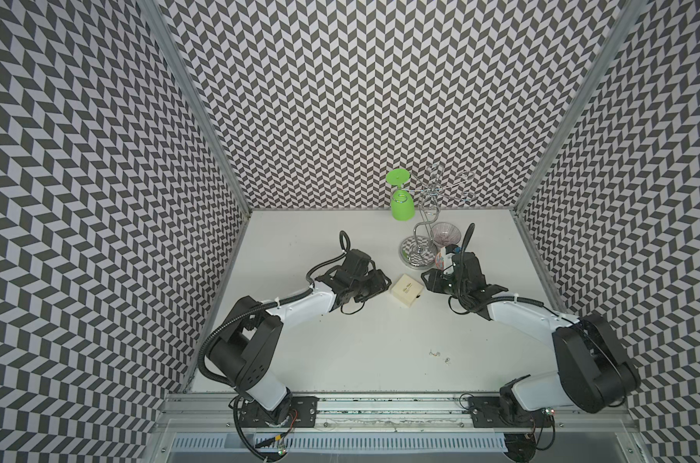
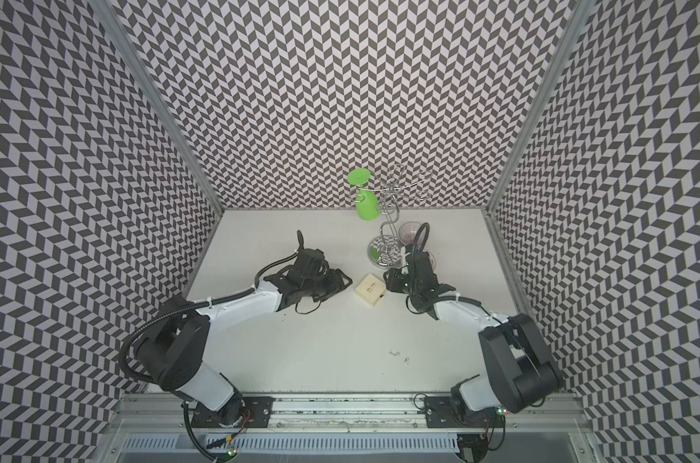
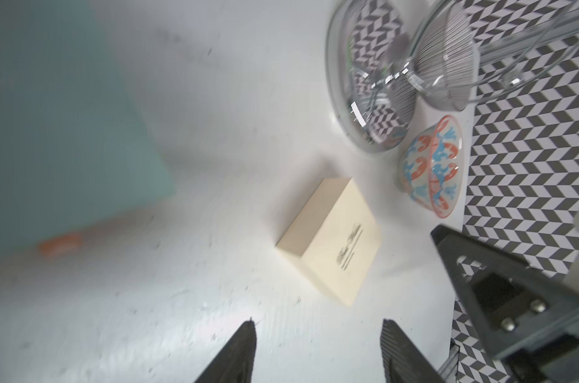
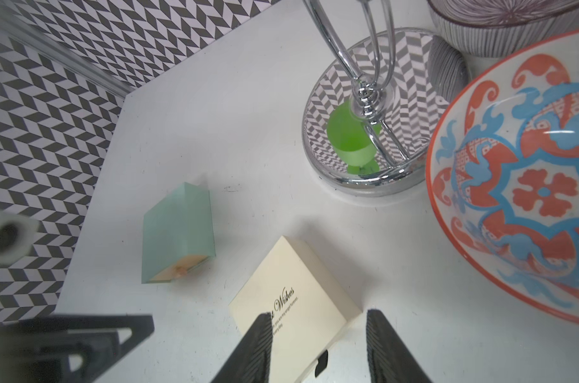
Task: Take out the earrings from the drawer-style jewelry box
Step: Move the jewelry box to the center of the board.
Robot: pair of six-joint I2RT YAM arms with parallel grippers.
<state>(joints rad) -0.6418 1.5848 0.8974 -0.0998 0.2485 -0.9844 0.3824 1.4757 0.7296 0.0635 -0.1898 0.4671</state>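
The enclosure's three walls carried a black-and-white chevron pattern. Aluminium posts framed the rear corners. The work surface was a flat white tabletop, evenly lit, with only soft shadows. An aluminium rail ran along its near edge.

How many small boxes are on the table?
2. The cream box lies between the left gripper and right gripper; the green box lies beside it, seen only in the wrist views.
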